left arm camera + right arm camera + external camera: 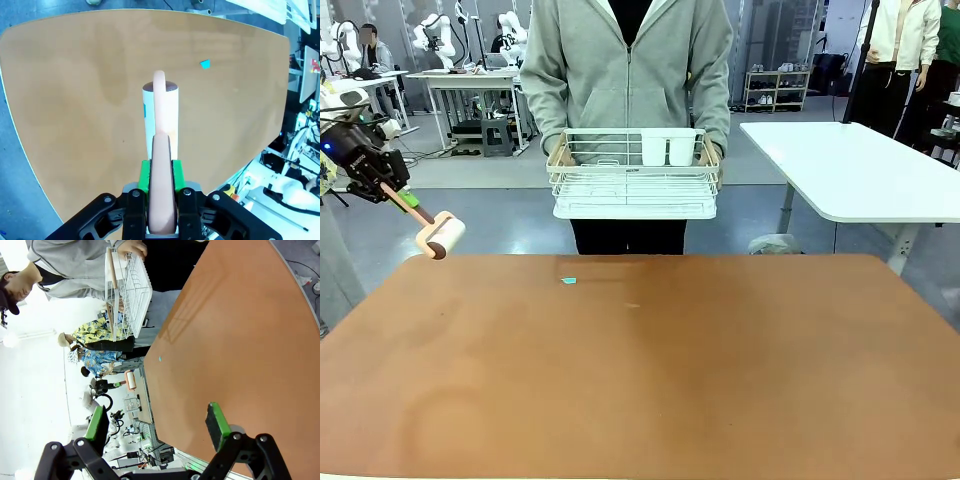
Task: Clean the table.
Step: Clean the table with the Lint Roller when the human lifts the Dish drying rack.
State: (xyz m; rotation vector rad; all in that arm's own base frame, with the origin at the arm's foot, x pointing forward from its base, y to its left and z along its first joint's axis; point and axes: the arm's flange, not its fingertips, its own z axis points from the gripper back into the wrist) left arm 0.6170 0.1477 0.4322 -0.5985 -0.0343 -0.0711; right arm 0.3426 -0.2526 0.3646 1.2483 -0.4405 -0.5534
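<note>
The reddish-brown table (650, 380) spans the front view. A small teal scrap (569, 281) lies on it near the far edge, and it also shows as a teal scrap (205, 63) in the left wrist view and a teal scrap (160, 359) in the right wrist view. My left gripper (398, 195) hovers beyond the table's far left corner, shut on the peach handle of a lint roller (440, 237). In the left wrist view the green pads of my left gripper (161, 175) clamp that handle, and the white roll (160, 107) points over the table (75, 100). My right gripper (156, 422) stands open above the table (240, 340), holding nothing.
A person in a grey hoodie stands at the far side, holding a white wire dish rack (632, 180) with two white cups above the table's edge. A white table (860, 170) stands at the back right. Other people and tables are farther off.
</note>
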